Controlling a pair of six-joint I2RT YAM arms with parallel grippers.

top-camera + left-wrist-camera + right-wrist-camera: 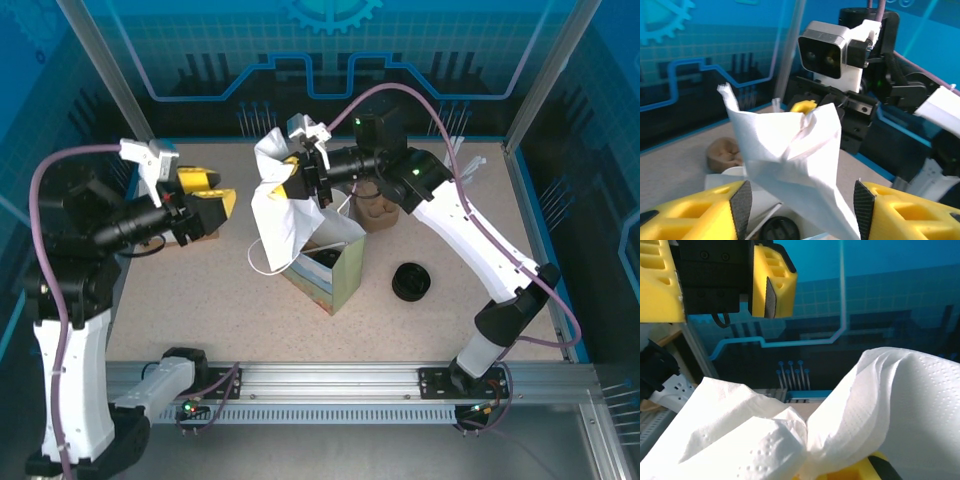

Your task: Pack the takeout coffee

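Note:
A white napkin (282, 195) hangs over the open white-and-green paper bag (340, 275), and my right gripper (294, 178) is shut on its top. In the right wrist view the napkin (790, 440) covers that gripper's jaws, with one yellow finger (856, 473) showing below. My left gripper (205, 195) is open just left of the napkin, and in its own view the napkin (790, 155) hangs between its spread pads (742, 206). A dark round lid (780, 230) shows inside the bag. The olive-green cup body is hidden.
A stack of black round lids (411, 282) lies right of the bag. A brown crumpled paper object (375, 210) sits behind the bag under the right arm. The cage frame and blue walls ring the table (493, 205).

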